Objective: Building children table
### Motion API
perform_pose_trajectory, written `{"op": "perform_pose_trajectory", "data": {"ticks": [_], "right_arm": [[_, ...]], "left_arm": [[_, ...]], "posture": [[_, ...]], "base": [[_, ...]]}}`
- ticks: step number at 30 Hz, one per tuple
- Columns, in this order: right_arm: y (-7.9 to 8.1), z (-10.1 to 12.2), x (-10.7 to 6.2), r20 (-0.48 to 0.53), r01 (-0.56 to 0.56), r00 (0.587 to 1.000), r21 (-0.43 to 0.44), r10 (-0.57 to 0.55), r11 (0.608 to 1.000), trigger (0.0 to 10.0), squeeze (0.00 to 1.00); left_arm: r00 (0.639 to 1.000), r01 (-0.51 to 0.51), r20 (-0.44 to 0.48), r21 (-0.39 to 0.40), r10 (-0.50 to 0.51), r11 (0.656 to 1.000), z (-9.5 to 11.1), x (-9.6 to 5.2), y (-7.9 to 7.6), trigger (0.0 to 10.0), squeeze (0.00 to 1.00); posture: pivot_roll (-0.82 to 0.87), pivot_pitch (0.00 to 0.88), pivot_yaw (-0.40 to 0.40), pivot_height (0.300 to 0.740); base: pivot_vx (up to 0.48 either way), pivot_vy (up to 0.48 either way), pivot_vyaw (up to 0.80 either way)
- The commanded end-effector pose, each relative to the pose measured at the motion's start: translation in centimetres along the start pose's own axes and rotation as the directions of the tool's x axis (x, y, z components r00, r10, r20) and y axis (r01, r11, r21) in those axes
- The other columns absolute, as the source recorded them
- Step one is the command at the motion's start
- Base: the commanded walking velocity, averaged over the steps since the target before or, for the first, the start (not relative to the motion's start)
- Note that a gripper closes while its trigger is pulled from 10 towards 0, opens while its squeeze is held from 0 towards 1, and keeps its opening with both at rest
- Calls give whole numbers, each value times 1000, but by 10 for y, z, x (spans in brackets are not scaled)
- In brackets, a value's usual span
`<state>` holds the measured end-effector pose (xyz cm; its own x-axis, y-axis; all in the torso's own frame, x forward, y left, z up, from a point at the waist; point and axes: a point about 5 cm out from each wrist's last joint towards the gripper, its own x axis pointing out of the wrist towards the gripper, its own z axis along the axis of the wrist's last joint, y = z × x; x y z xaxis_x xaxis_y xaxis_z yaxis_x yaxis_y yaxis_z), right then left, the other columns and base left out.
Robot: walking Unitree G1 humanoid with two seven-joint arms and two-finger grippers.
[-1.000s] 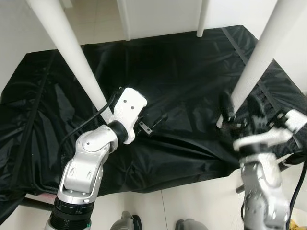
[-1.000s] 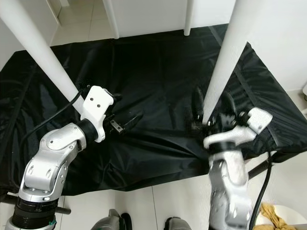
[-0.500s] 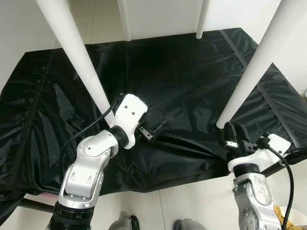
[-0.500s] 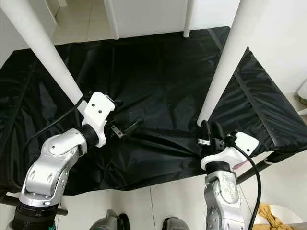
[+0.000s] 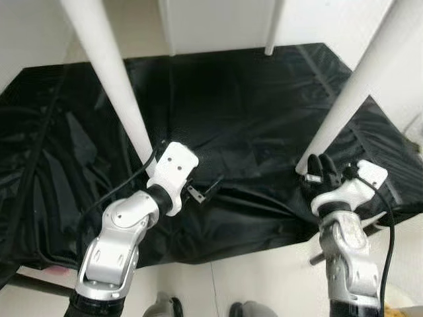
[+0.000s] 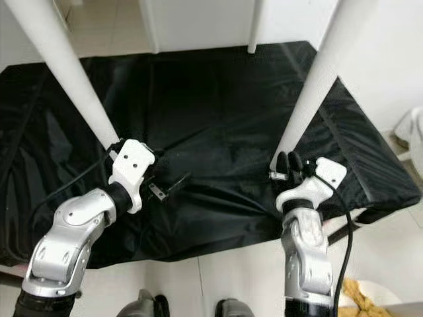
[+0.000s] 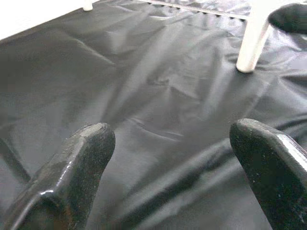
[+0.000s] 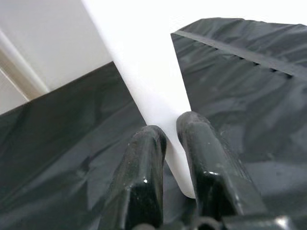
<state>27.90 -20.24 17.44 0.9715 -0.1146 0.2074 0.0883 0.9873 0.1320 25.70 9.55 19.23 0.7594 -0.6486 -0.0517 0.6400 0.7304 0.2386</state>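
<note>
We see the left gripper [image 7: 170, 158] with its fingers wide apart, low over the black sheet [image 5: 251, 112], just right of the near left table leg [image 5: 109, 79]. The right gripper [image 8: 172, 139] has its fingers almost together, with nothing between them, beside the foot of the near right table leg [image 5: 350, 92]. Two other legs [image 6: 254, 26] stand at the far side.

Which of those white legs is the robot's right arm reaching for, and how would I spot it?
Start from the black sheet spread over the low surface, where four white legs stand up. Two thin ones are at the far edge, two thick ones near the robot. It is the near right leg, leaning up to the right, with the right gripper at its foot; its fingers nearly shut.
</note>
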Motion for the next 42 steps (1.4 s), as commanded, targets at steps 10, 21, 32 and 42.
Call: {"op": "perform_pose_trajectory", "data": {"ticks": [10, 21, 32, 42], "right_arm": [[-26, 13, 40, 79, 71, 995, -36, -68, 997, 10000, 0], [5, -4, 8, 98, -91, 990, -90, 99, 992, 10000, 0], [34, -19, -43, 63, -406, 905, -166, 421, 898, 10000, 0], [50, -34, -77, -72, -727, 683, -158, 727, 668, 10000, 0]], "left_arm": [[987, -163, -9, 10, 163, 987, -6, -8, 3, 10000, 0], [983, -184, 5, 29, 184, 983, -22, -15, -4, 10000, 0], [990, -25, 140, -4, 25, 1000, -22, -45, -20, 10000, 0], [984, 87, 156, 5, -86, 996, -33, -68, -28, 10000, 0]], "posture": [[23, 91, -37, 740], [1, 98, -25, 740], [-18, 112, 3, 740], [-18, 118, 2, 740]], "base": [[0, 0, 0], [0, 0, 0], [0, 0, 0], [0, 0, 0]]}}
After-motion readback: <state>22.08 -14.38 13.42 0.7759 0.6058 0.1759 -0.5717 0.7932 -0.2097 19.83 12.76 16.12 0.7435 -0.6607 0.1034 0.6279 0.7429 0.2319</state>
